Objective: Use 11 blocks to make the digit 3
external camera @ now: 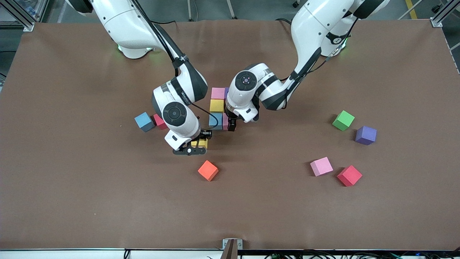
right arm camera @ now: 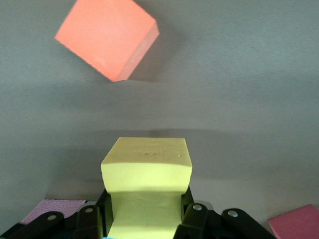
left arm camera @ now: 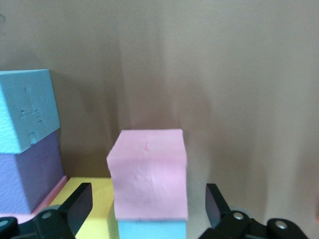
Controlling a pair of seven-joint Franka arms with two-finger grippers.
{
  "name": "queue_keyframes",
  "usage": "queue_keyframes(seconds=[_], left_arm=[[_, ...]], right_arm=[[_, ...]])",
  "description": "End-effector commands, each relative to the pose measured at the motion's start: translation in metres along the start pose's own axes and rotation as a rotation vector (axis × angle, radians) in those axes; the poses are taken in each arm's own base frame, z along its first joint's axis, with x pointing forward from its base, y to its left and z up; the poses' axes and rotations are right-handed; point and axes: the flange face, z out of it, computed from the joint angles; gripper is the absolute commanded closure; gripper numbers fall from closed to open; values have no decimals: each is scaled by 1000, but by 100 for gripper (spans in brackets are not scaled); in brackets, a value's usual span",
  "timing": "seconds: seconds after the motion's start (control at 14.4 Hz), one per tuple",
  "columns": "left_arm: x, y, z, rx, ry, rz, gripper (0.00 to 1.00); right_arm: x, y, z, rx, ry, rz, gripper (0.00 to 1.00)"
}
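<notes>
Blocks already gathered form a touching cluster of matte foam cubes (external camera: 218, 108) at the middle of the brown surface (external camera: 72, 180), with pink, yellow and blue faces showing. The left hand (external camera: 231, 124) sits low at the cluster's edge, fingers (left arm camera: 75, 206) spread either side of a pink cube (left arm camera: 148, 174) that rests beside a blue one. The right hand (external camera: 196, 145), just nearer the camera than the cluster, pinches a yellow foam cube (right arm camera: 147, 186) above the surface, near a loose orange cube (external camera: 208, 170).
</notes>
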Motion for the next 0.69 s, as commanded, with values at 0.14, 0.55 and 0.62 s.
queue_keyframes(seconds=[0.14,0.55,0.62], left_arm=[[1,8,-36,-57,12,98,0],[51,66,-123,-90,89,262,0],[69,78,-136,-78,113,299,0]], right_arm=[[7,-21,12,5,2,-1,100],[4,-38,22,1,1,-25,100],[4,-41,25,0,0,-16,100]])
